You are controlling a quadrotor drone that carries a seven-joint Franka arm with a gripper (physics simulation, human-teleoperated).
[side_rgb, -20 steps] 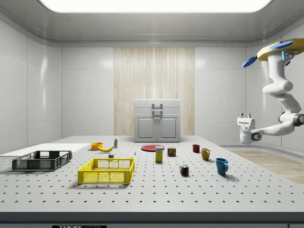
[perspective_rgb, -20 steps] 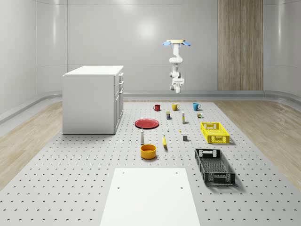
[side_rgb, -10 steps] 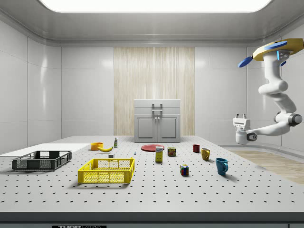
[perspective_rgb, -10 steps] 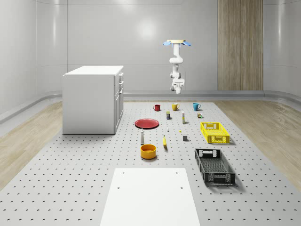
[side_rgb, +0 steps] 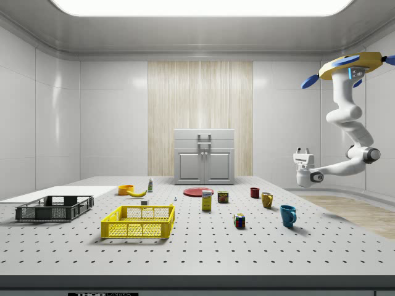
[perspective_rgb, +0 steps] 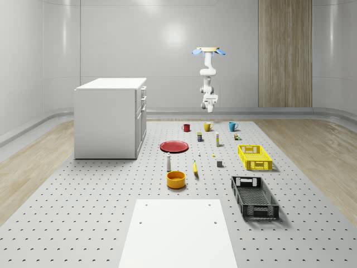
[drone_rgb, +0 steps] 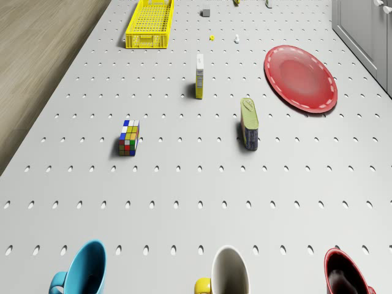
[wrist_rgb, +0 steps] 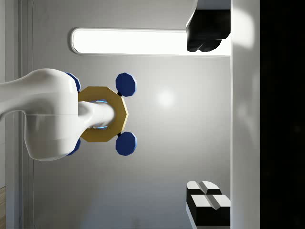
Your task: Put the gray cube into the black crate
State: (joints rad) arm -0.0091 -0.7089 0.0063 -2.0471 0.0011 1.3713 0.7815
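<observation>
In the whole-scene view the drone [perspective_rgb: 209, 51] hovers high in the upper middle of the frame, over the far end of the bench [perspective_rgb: 83, 195] and about above the row of red mug [perspective_rgb: 186, 127], yellow mug [perspective_rgb: 207, 126] and blue mug [perspective_rgb: 232, 126]. The arm [perspective_rgb: 207, 84] hangs beneath it. In the side view the jaws sit at the right of the frame, well above the bench and pointing upward, and the wrist view shows their pads set wide apart — open, with nothing between them. The first risk is that tilt: the wrist must probably turn over before any descent, and a swing made low could clip the mugs below. Further right and lower in the whole-scene view lies the gray cube [perspective_rgb: 220, 163], small and alone on the bench just left of the yellow crate [perspective_rgb: 258, 166]. A slightly off-centre closing could likely nudge it away rather than grip it. The two crates stand one behind the other, so a drop released early could land in the yellow one instead of the black crate [perspective_rgb: 261, 213] at the lower right. The cube is well apart from the jaws — far below them and nearer the whole-scene camera, past the mugs.
</observation>
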